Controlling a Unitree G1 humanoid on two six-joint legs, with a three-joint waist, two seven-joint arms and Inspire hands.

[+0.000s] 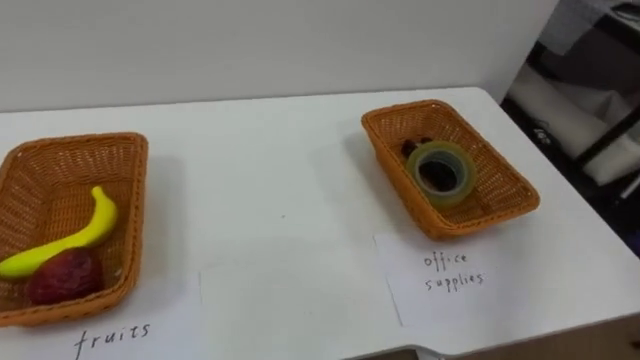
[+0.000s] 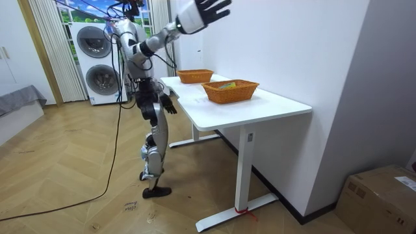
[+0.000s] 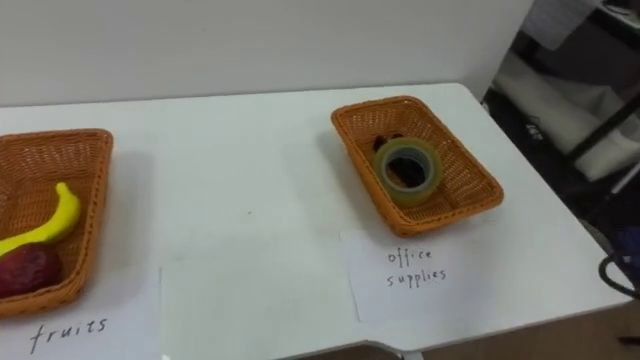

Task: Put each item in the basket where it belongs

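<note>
In the left eye view a white table (image 1: 270, 200) carries two woven baskets, well apart. The fruit basket (image 1: 135, 220) stands at the robot's left. A yellow banana (image 1: 80, 238) lies in it, and a dark red fruit (image 1: 65, 275) lies just below, touching the banana. The office basket (image 1: 500, 185) stands at the right and holds a tape roll (image 1: 465, 175) near its middle. A small dark object (image 1: 412, 147) sits just behind the roll. A handwritten paper label lies on the table in front of each basket, one at the left (image 1: 115, 338) and one at the right (image 1: 450, 270). In the room view the robot stands upright at the long side of the table, facing the wall, with the office basket at the nearer end. Its right hand (image 2: 205, 12) is raised high toward the camera, released, with its fingers spread and grasping nothing. Its left hand (image 2: 170, 104) hangs low by the hip, just beside the table's edge; whether it is clenched or released I cannot tell. Two stacked washing machines (image 2: 99, 62) stand behind the robot, and a cardboard box (image 2: 383, 195) sits on the wooden floor (image 2: 78, 162) at the room view's right. The right eye view gives the same layout, with the fruit and the tape roll lying in their baskets.
</note>
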